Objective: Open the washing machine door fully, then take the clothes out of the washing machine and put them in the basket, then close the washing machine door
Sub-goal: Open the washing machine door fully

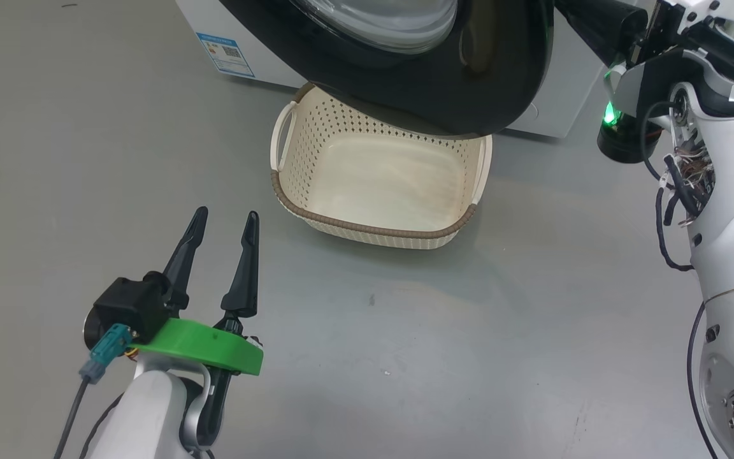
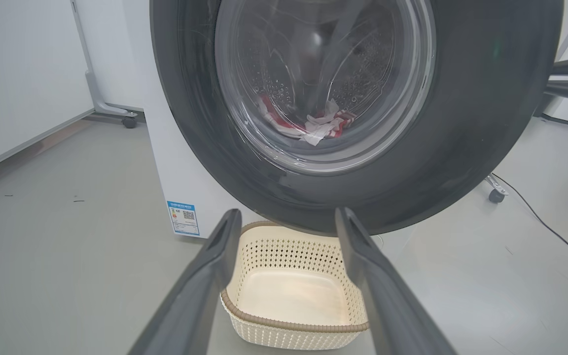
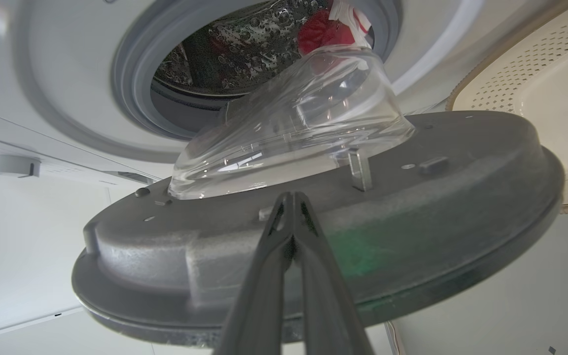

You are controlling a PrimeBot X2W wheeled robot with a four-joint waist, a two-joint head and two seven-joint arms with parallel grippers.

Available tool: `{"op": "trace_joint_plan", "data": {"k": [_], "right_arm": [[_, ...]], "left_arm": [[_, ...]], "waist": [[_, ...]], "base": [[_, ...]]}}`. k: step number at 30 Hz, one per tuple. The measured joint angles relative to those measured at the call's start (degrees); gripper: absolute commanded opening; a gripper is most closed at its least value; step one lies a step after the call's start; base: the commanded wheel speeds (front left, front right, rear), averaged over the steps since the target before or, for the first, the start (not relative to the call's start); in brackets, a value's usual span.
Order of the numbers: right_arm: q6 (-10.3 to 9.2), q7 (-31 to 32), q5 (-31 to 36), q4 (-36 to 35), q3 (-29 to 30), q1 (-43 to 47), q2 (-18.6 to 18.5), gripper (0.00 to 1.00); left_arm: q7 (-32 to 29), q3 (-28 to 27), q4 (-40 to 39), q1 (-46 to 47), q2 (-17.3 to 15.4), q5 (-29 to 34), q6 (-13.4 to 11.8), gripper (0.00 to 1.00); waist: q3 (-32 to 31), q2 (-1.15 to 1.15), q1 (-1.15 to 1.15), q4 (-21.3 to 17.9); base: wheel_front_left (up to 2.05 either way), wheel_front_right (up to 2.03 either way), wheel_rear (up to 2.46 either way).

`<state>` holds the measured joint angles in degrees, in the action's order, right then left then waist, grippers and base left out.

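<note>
1. one big white washing machine (image 1: 278, 60) (image 2: 165, 162) (image 3: 67, 74) stands on the grey floor (image 1: 55, 159) ahead of me. my right wrist view looks up at its grey gasket (image 3: 131, 88) and steel drum (image 3: 225, 54).
2. the washing machine door (image 1: 443, 83) (image 2: 476, 123) (image 3: 412, 236) is swung partway out from the porthole. in my head view its glossy black rim overhangs the far end of the basket.
3. the basket (image 1: 367, 227) (image 2: 284, 323) (image 3: 525, 64) sits upright on the floor just in front of the machine, partly under the door.
4. the clothes (image 2: 321, 125) (image 3: 321, 32), red with white, lie inside the drum. my left wrist view sees them through the door's glass bowl, and my right wrist view sees them past it.
5. my left gripper (image 1: 227, 215) (image 2: 288, 214) hovers over the floor on the near side of the basket, apart from it. its fingers are spread wide with nothing between them, and they point toward the basket and the door.
6. my right gripper (image 3: 291, 197) is behind the door, its two fingers pressed together on nothing. the tips are at the door's grey inner face just below the glass bowl. i cannot tell whether they touch it.
7. a small blue sticker (image 1: 227, 54) (image 2: 184, 218) sits low on the machine's front, near its corner.
</note>
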<state>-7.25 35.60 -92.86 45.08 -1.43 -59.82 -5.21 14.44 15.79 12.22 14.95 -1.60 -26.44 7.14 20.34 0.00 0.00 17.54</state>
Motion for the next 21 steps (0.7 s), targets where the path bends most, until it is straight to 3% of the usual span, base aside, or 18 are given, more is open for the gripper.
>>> {"op": "trace_joint_plan", "data": {"k": [21], "right_arm": [[0.02, 3.6, -3.9, 0.4, -5.1, 4.8, 0.6, 0.0]], "left_arm": [[0.0, -0.3, 0.2, -2.3, 0.0, 0.9, 0.1, 1.0]], "waist": [[-3.8, 0.0, 0.0, -0.3]], "base": [[0.0, 0.0, 0.0]]}}
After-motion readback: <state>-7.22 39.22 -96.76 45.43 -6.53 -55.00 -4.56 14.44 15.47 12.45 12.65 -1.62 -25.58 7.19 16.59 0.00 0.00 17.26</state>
